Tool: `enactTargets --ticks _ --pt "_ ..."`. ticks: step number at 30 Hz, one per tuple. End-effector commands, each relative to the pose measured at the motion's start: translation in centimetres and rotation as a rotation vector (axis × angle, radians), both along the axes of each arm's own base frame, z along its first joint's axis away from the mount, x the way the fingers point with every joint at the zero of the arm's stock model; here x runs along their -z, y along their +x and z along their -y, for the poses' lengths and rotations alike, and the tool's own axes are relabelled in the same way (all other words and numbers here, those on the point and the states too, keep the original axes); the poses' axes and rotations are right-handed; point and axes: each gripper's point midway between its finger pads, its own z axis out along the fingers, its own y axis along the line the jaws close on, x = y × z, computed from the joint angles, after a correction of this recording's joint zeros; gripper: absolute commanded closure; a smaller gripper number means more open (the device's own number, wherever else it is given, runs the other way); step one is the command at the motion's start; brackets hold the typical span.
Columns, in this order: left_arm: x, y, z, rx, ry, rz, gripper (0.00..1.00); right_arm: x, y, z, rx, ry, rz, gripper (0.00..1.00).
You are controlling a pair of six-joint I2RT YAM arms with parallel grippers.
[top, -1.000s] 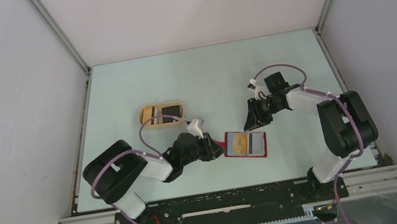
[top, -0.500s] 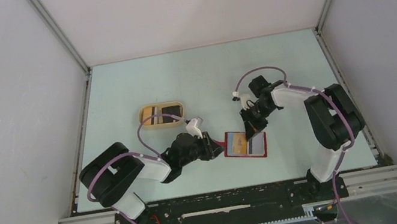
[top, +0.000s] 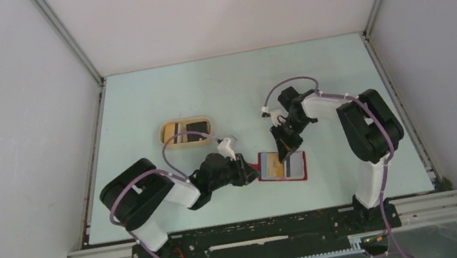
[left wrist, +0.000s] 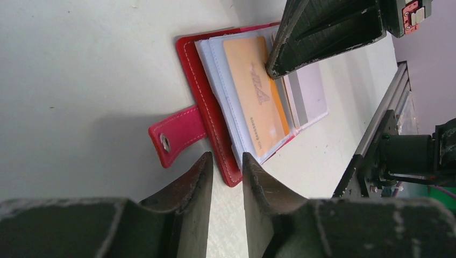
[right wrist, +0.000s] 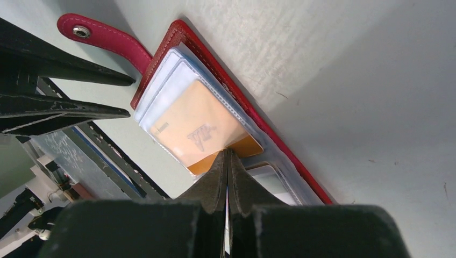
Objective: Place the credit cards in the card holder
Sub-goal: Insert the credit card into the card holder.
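Note:
The red card holder (top: 262, 167) lies open on the table, with its strap (left wrist: 180, 134) to the left. An orange-yellow card (right wrist: 193, 129) sits partly in its clear left pocket, one end sticking out. A pale card (right wrist: 269, 180) lies in the pocket beside it. My right gripper (right wrist: 227, 153) is shut, tips touching the orange card's exposed end (left wrist: 258, 97). It stands over the holder in the top view (top: 283, 150). My left gripper (left wrist: 226, 158) has its jaws a narrow gap apart, tips at the holder's red left edge (left wrist: 212, 115), beside the strap.
A tan oval dish (top: 164, 136) holding more cards, one with a dark stripe, stands on the table behind and left of the holder. The front rail (top: 263, 228) runs close below the holder. Both arms crowd the holder from either side.
My right gripper has moved toward the front, from beside the holder's far corner down onto the orange card. My left gripper has stayed at the holder's left edge.

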Motion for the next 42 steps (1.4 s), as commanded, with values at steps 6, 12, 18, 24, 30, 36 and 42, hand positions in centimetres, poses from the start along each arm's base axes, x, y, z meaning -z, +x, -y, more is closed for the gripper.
enactTargets --ticks 6,12,18,24,30,36,42 --pt "-1.3 0.9 -0.1 -0.020 -0.013 0.059 0.66 -1.3 1.7 -1.9 -0.034 0.059 0.086 0.98" --pt "-3.0 1.2 -1.1 -0.052 -0.035 0.118 0.62 -3.9 1.3 -2.5 -0.086 0.142 0.133 0.97" --pt "-4.9 1.9 -0.3 -0.041 -0.072 0.162 0.59 -7.7 1.4 -1.3 -0.208 0.226 0.300 0.96" --pt "-5.1 2.1 1.4 -0.012 -0.121 0.101 0.63 -6.6 1.5 0.7 -0.137 0.246 0.195 0.95" --pt "-5.5 2.3 2.4 0.007 -0.144 0.091 0.63 -5.2 1.3 0.8 -0.111 0.254 0.097 0.95" --pt "-5.0 2.2 3.2 0.030 -0.153 0.052 0.64 -4.4 0.7 0.2 -0.111 0.268 0.027 0.95" --pt "-4.3 2.1 3.6 0.034 -0.153 0.023 0.63 -4.2 0.3 -0.9 -0.096 0.295 -0.033 0.95"
